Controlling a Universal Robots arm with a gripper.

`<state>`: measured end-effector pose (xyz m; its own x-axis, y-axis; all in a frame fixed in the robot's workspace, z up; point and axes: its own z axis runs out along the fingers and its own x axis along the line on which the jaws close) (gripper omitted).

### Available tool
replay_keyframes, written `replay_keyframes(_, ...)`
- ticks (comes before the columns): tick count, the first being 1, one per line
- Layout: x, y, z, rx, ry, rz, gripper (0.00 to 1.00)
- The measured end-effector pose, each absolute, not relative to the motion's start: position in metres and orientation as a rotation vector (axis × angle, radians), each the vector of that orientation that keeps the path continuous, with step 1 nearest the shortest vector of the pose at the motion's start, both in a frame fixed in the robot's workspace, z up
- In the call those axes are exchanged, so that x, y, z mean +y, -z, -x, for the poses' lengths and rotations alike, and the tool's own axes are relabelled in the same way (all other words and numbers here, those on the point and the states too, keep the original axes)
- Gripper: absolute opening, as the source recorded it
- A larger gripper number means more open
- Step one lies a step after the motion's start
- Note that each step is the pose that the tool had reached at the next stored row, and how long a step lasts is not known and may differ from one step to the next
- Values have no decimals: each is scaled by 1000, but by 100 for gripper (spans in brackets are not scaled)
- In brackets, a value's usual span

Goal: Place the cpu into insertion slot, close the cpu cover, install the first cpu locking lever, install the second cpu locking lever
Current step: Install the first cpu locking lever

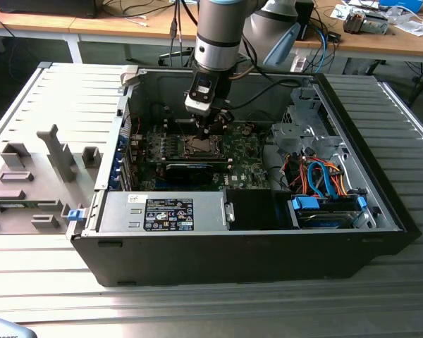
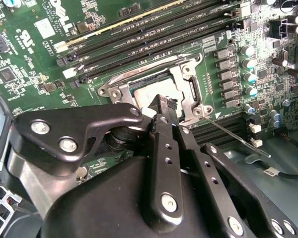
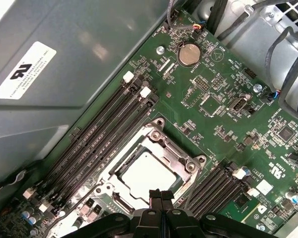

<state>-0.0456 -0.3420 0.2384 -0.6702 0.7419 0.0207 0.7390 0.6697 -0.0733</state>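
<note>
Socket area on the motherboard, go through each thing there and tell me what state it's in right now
cpu: seated in the insertion slot, metal face showing.
cpu cover: closed flat over the cpu, framing it.
insertion slot: occupied, covered by the frame.
locking lever: thin rod sticking out sideways from the socket corner, apparently not latched.
gripper: shut, empty, tips just above the cover's edge.
computer case: lying on its side, side panel off.

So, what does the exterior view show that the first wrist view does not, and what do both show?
Exterior view alone: the whole open computer case, the arm above it, blue and orange cables. First wrist view alone: a round coin battery. Both: the green motherboard, the cpu under the cpu cover, the pincer shut near it.
</note>
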Motion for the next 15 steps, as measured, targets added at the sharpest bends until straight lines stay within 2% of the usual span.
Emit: replay_keyframes(15,-342,-238,46,-2852,-92,1196,11)
